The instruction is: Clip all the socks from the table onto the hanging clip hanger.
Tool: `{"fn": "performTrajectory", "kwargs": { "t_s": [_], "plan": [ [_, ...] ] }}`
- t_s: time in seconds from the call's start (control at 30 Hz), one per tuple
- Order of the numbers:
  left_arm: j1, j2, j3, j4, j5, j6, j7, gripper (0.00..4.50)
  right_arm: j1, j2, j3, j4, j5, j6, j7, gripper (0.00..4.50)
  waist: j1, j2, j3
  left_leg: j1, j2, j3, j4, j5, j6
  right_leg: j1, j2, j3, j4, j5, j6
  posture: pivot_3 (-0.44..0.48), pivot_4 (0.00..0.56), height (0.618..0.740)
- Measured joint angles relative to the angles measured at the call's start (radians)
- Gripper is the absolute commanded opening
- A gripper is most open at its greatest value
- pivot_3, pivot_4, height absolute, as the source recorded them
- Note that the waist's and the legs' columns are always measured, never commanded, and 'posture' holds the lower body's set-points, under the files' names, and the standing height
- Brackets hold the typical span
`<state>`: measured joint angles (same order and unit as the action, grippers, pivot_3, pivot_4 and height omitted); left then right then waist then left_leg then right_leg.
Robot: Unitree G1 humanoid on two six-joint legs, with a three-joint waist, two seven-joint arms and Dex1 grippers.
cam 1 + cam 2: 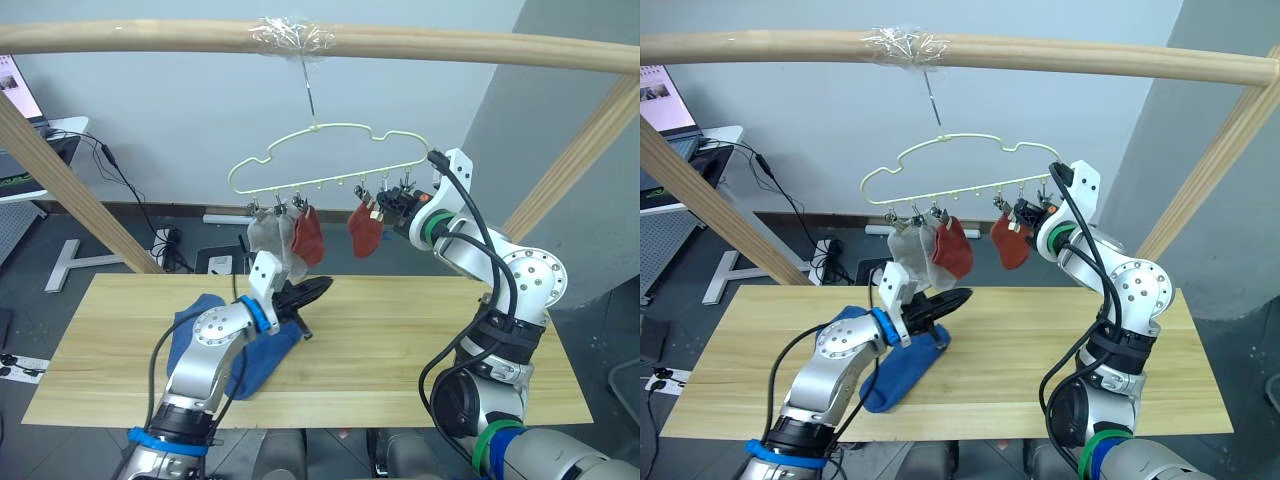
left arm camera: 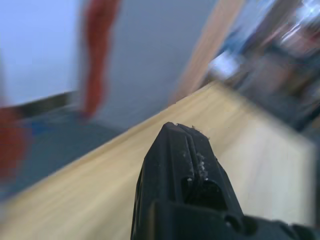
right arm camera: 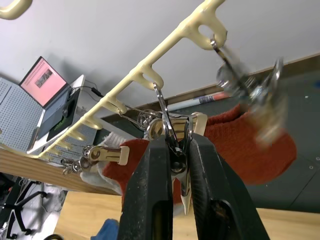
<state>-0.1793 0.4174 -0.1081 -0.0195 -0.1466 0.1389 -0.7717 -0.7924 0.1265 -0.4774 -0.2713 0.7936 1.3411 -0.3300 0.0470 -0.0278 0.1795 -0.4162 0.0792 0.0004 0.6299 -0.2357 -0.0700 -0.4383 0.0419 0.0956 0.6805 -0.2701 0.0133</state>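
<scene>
this is looking like a robotics lab or test room rather than a home. a bare grey wall is standing behind a rough wooden pole frame. cables are trailing over a dark floor to a power strip, and a laptop is glowing on a white side desk.

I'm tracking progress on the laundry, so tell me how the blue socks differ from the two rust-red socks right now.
The blue socks lie crumpled together on the table, under the left gripper; the rust-red socks hang clipped to the clip hanger, apart from each other. The right gripper squeezes a clip beside one rust-red sock. Both pairs are short socks.
</scene>
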Motion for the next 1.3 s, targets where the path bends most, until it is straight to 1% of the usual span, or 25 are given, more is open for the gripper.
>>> {"fn": "performTrajectory", "kwargs": {
  "t_s": [0.07,0.13,0.33,0.4,0.43,0.53,0.67,0.73,0.8,0.9,0.97,1.13,1.3],
  "plan": [
    [0.028,0.051,-0.003,0.059,0.037,-0.009,-0.002,1.21,0.002,0.002,0.010,-0.001,0.000,-0.002,-0.001,0.14,0.001,0.000,0.000,0.000,0.000,0.000,0.000,0.000,0.000,0.000,0.000,0.000,0.000,0.000,0.001,0.190,0.181,0.740],
    [0.038,0.076,-0.012,0.114,0.072,-0.009,-0.001,1.84,0.007,0.002,0.021,-0.001,0.000,-0.004,-0.002,0.14,0.003,0.000,0.000,-0.001,0.000,0.000,0.000,0.000,0.000,0.000,0.000,0.000,0.000,-0.001,0.003,0.190,0.182,0.740],
    [0.039,0.090,-0.046,0.146,0.146,0.003,0.025,3.74,0.017,0.002,0.033,-0.001,0.005,-0.016,-0.003,0.14,0.003,0.000,0.000,-0.001,0.000,0.000,0.000,0.000,0.000,-0.001,0.000,0.000,0.000,-0.001,0.002,0.188,0.187,0.740],
    [0.040,0.090,-0.054,0.151,0.159,0.023,0.028,4.29,0.021,0.002,0.035,-0.001,0.006,-0.021,-0.003,0.14,0.002,0.000,0.000,-0.001,0.000,0.000,0.000,0.000,0.000,-0.001,0.000,0.000,0.000,-0.001,0.002,0.187,0.189,0.740],
    [0.040,0.090,-0.058,0.154,0.163,0.030,0.028,4.49,0.021,0.002,0.037,-0.001,0.007,-0.022,-0.004,0.14,0.002,0.000,0.000,-0.001,0.000,0.000,0.000,0.000,0.000,-0.001,0.000,0.000,0.000,-0.001,0.002,0.183,0.189,0.740],
    [0.039,0.088,-0.070,0.165,0.172,0.032,0.031,4.49,0.024,0.002,0.038,-0.002,0.007,-0.023,-0.005,0.14,0.002,0.000,0.000,-0.001,0.000,0.000,0.000,0.000,0.000,-0.001,0.000,0.000,0.000,-0.001,0.002,0.179,0.192,0.740],
    [0.002,0.050,-0.090,0.293,0.219,0.016,0.086,4.49,0.030,-0.001,0.046,-0.007,0.008,-0.024,-0.005,0.14,0.002,0.000,0.000,0.000,0.000,0.000,0.000,0.000,0.000,0.000,0.000,0.000,0.000,-0.001,0.002,0.169,0.192,0.740],
    [-0.012,0.044,-0.093,0.320,0.233,0.000,0.109,4.49,0.033,-0.002,0.049,-0.009,0.008,-0.024,-0.005,0.14,0.002,0.000,0.000,0.000,0.000,0.000,0.000,0.000,0.000,0.000,0.000,0.000,0.000,-0.001,0.002,0.165,0.192,0.740],
    [-0.026,0.044,-0.089,0.331,0.234,0.018,0.114,4.49,0.034,-0.003,0.050,-0.009,0.008,-0.024,-0.005,0.14,0.001,0.000,0.000,0.000,0.000,0.000,0.000,0.000,0.000,0.000,0.000,0.000,0.000,-0.001,0.002,0.161,0.193,0.740],
    [-0.022,0.047,-0.080,0.317,0.201,0.096,0.067,3.86,0.037,-0.006,0.050,-0.010,0.008,-0.026,-0.005,0.14,-0.003,0.000,0.000,0.001,0.000,0.001,0.000,0.000,0.000,0.000,0.000,0.000,0.000,-0.001,0.002,0.156,0.194,0.740],
    [-0.019,0.051,-0.078,0.302,0.197,0.129,0.057,3.30,0.038,-0.006,0.050,-0.011,0.009,-0.028,-0.006,0.14,-0.004,0.000,-0.001,0.001,0.000,0.000,0.000,0.000,0.000,0.001,0.000,0.000,0.000,-0.001,0.002,0.154,0.193,0.740],
    [-0.002,0.049,-0.051,0.243,0.118,0.241,-0.010,1.78,0.040,-0.006,0.051,-0.011,0.010,-0.034,-0.006,0.14,-0.007,0.000,-0.001,0.001,0.000,0.000,0.000,0.000,0.000,0.001,0.000,0.000,0.001,-0.002,0.003,0.154,0.193,0.740],
    [0.021,0.044,-0.051,0.214,0.065,0.292,-0.056,0.21,0.041,-0.007,0.051,-0.011,0.011,-0.041,-0.006,0.14,-0.009,0.001,-0.001,0.001,0.000,0.000,0.000,0.000,0.000,0.001,0.000,0.000,0.000,-0.002,0.003,0.152,0.195,0.740]
  ]
}}
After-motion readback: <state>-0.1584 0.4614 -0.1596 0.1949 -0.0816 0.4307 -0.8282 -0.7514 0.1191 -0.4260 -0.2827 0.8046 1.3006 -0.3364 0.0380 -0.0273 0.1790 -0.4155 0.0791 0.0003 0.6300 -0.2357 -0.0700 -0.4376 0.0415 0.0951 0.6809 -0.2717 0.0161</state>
